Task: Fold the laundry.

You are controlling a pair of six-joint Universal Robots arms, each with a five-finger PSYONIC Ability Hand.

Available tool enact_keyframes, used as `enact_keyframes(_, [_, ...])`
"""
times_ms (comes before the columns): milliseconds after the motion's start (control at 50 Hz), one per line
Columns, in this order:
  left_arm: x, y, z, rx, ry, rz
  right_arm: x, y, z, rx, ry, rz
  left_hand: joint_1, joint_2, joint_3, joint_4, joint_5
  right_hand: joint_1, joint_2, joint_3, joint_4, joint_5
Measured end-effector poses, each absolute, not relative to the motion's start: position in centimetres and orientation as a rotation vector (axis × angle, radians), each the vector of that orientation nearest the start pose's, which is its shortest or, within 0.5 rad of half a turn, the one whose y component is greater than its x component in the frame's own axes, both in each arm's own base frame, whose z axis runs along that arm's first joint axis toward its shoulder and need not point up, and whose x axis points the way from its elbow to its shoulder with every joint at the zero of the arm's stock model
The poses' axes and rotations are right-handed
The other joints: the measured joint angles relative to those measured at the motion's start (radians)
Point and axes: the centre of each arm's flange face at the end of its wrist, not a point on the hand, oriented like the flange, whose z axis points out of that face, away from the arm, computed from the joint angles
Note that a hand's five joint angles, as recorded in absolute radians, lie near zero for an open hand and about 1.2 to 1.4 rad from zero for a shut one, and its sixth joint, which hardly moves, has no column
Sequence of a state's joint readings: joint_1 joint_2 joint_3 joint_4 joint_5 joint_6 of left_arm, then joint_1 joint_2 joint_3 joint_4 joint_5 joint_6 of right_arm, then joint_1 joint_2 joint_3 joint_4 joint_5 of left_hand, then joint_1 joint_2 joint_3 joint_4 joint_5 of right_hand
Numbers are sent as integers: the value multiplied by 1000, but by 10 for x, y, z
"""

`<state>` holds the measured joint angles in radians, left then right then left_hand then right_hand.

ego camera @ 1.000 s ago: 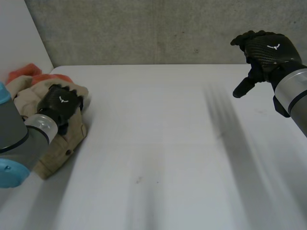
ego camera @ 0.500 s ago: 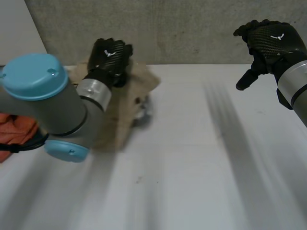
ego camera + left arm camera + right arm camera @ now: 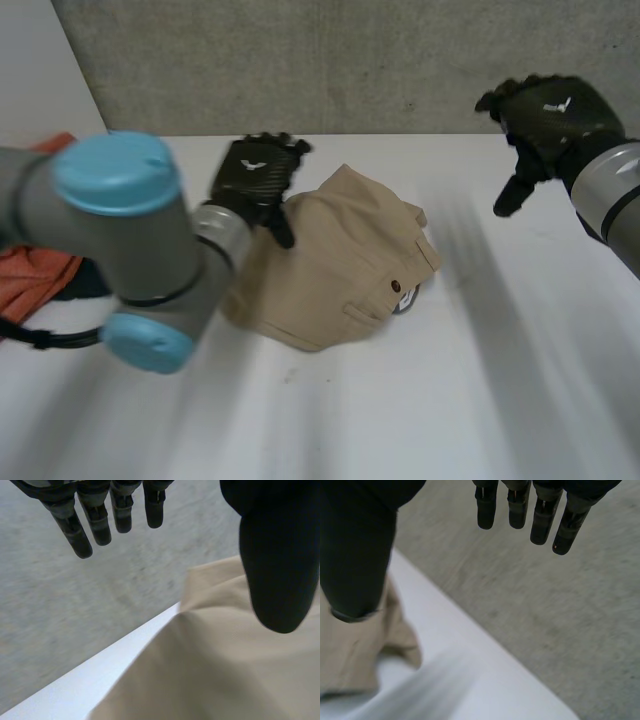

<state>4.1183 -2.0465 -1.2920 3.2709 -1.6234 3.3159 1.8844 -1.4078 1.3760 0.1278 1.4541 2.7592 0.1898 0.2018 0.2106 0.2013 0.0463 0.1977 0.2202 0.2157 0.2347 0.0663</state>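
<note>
Left robot hand [image 3: 256,178] hovers right over the edge of the tan garment [image 3: 340,255] on the side nearest its own arm. Its fingers [image 3: 100,522] are straight and spread apart from the thumb, so it's holding nothing. The garment looks like khaki shorts or trousers, dumped in a rumpled heap on the white surface [image 3: 450,400], with a button [image 3: 397,287] and a pocket seam showing on the side away from that hand. The right robot hand [image 3: 548,110] is up in the air well apart from the garment, fingers also loose and empty. An orange cloth [image 3: 35,275] sits well apart from the garment, beyond the left arm. My guess on handling: it's a thickish cotton twill, light and floppy but with stiffer seams, not slippery and not fragile, and it'll sag if lifted from one spot. I'd pinch the firm band by the button with one hand and the opposite edge with the other, then spread it flat.
</note>
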Motion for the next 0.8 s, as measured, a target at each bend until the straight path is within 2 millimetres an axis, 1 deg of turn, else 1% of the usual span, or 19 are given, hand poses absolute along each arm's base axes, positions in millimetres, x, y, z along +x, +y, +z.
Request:
enact_keyframes(60, [-307, -267, 243, 853, 2302, -2247, 243, -262, 299, -996, 2163, -1989, 0, 0, 0, 0, 0, 0, 0, 0, 0, 0])
enact_keyframes(80, [-295, -268, 246, 847, 2279, -2225, 247, -253, 296, -1032, 2172, -1930, 0, 0, 0, 0, 0, 0, 0, 0, 0, 0])
enact_keyframes(180, [-259, -283, 243, 903, 2197, -2141, 272, -218, 277, -1074, 2171, -1685, 0, 0, 0, 0, 0, 0, 0, 0, 0, 0])
enact_keyframes(260, [-237, -304, 226, 1041, 2161, -2061, 295, -202, 249, -1026, 2171, -1514, 0, 0, 0, 0, 0, 0, 0, 0, 0, 0])
enact_keyframes(280, [-237, -304, 226, 1041, 2161, -2061, 295, -202, 249, -1026, 2171, -1514, 0, 0, 0, 0, 0, 0, 0, 0, 0, 0])
enact_keyframes(300, [-231, -312, 217, 1095, 2161, -2032, 303, -199, 238, -1008, 2171, -1470, 0, 0, 0, 0, 0, 0, 0, 0, 0, 0])
enact_keyframes(320, [-231, -312, 217, 1095, 2161, -2032, 303, -199, 238, -1008, 2171, -1470, 0, 0, 0, 0, 0, 0, 0, 0, 0, 0])
enact_keyframes(340, [-225, -323, 203, 1168, 2168, -1996, 313, -196, 222, -991, 2167, -1428, 0, 0, 0, 0, 0, 0, 0, 0, 0, 0])
enact_keyframes(380, [-222, -333, 188, 1225, 2182, -1964, 325, -194, 205, -987, 2158, -1407, 0, 0, 0, 0, 0, 0, 0, 0, 0, 0])
enact_keyframes(500, [-222, -354, 157, 1293, 2213, -1910, 346, -195, 173, -998, 2151, -1444, 3, 1, 0, 0, 0, 0, 0, 0, 0, 0])
enact_keyframes(540, [-223, -357, 153, 1298, 2217, -1905, 348, -197, 169, -999, 2154, -1454, 3, 1, 0, 1, 0, 0, 0, 0, 0, 0])
enact_keyframes(560, [-226, -362, 144, 1307, 2228, -1894, 353, -199, 160, -1003, 2162, -1481, 3, 3, 2, 3, 1, 0, 0, 0, 0, 0])
enact_keyframes(600, [-229, -366, 136, 1316, 2235, -1887, 357, -203, 152, -1011, 2173, -1512, 14, 14, 12, 11, 8, 0, 0, 0, 0, 0])
enact_keyframes(640, [-230, -367, 134, 1319, 2236, -1885, 358, -203, 150, -1015, 2177, -1519, 14, 14, 12, 11, 8, 0, 0, 0, 0, 0])
enact_keyframes(660, [-236, -369, 128, 1333, 2233, -1887, 360, -207, 144, -1034, 2184, -1546, 132, 106, 96, 108, 92, 0, 0, 0, 0, 0])
enact_keyframes(740, [-244, -370, 123, 1353, 2225, -1893, 364, -212, 135, -1084, 2185, -1592, 257, 224, 213, 225, 208, 2, 3, 3, 1, 1])
enact_keyframes(760, [-247, -371, 121, 1362, 2219, -1898, 365, -215, 131, -1113, 2181, -1615, 351, 314, 304, 316, 296, 36, 43, 48, 33, 35])
enact_keyframes(780, [-249, -371, 120, 1366, 2217, -1899, 366, -216, 130, -1126, 2178, -1624, 351, 314, 304, 316, 296, 57, 70, 74, 56, 57])
enact_keyframes(800, [-251, -371, 119, 1373, 2215, -1901, 367, -217, 128, -1141, 2173, -1637, 445, 418, 408, 409, 386, 95, 117, 120, 100, 95])
